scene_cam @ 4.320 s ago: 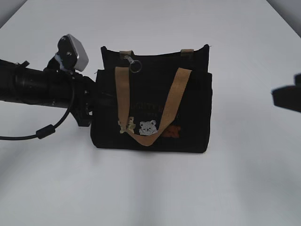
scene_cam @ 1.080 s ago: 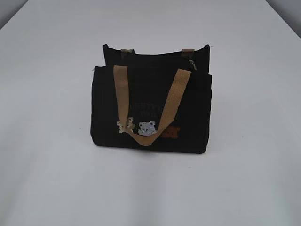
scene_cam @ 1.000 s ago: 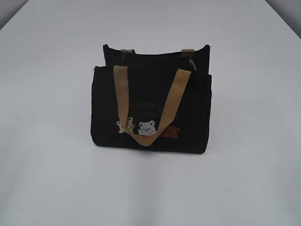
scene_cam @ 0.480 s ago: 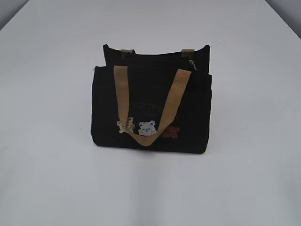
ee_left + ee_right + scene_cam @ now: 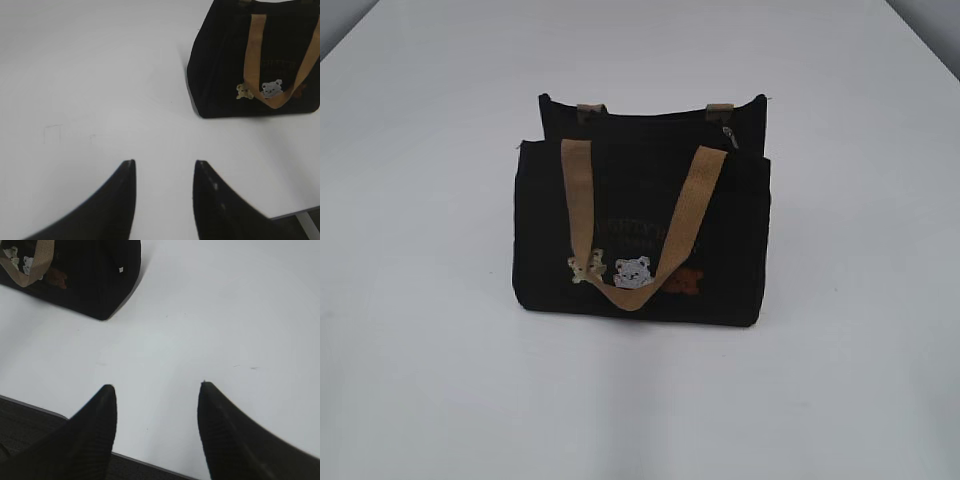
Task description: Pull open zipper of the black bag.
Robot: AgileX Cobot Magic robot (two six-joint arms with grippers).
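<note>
Your left tool [image 5: 164,172] and right tool [image 5: 157,395] both hang apart and empty over the desk [image 5: 840,380], the black bag [image 5: 640,240] well ahead of each, its zipper [image 5: 728,135] slider at the far end, so likely nothing remains but retreat.

Only fingertips of the robot show. The left gripper [image 5: 164,167] ends in two matte black, curved, horn-shaped fingers [image 5: 118,200] tapering to blunt points toward 12 o'clock; the one at 5 o'clock carries faint pale specks. The right gripper [image 5: 157,390] has the same black tapered fingers [image 5: 95,435], their surface finely ribbed in texture.
</note>
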